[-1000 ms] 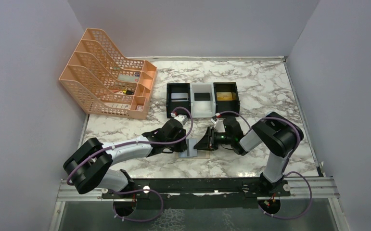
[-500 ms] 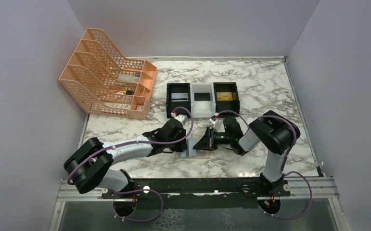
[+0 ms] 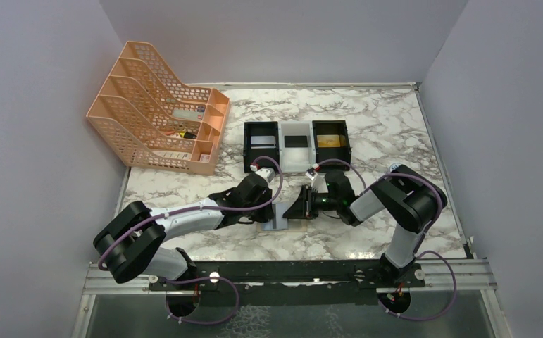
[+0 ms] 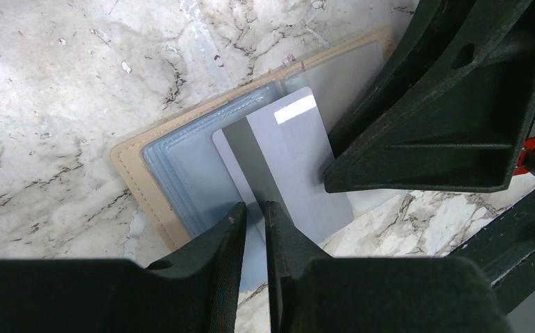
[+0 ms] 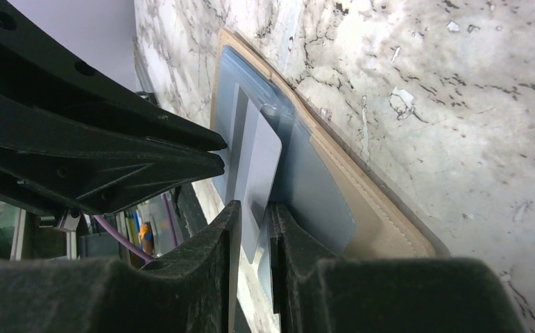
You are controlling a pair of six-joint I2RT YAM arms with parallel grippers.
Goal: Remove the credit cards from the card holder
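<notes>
Marble counter (image 3: 395, 127), top view: card holder (image 3: 291, 227) lies open and flat near the front edge, between left hand (image 3: 271, 211) and right hand (image 3: 291, 213), both low over it. Row of 3 trays (image 3: 296, 163) sits well behind.

Left wrist view: tan rim, grey-blue inner faces. Grey card (image 4: 299, 173) partly out of a pocket; left fingers pressed close, pinching its near corner.

Right wrist view: right fingers likewise nearly together, the card's end between them, not yet gripped.
</notes>
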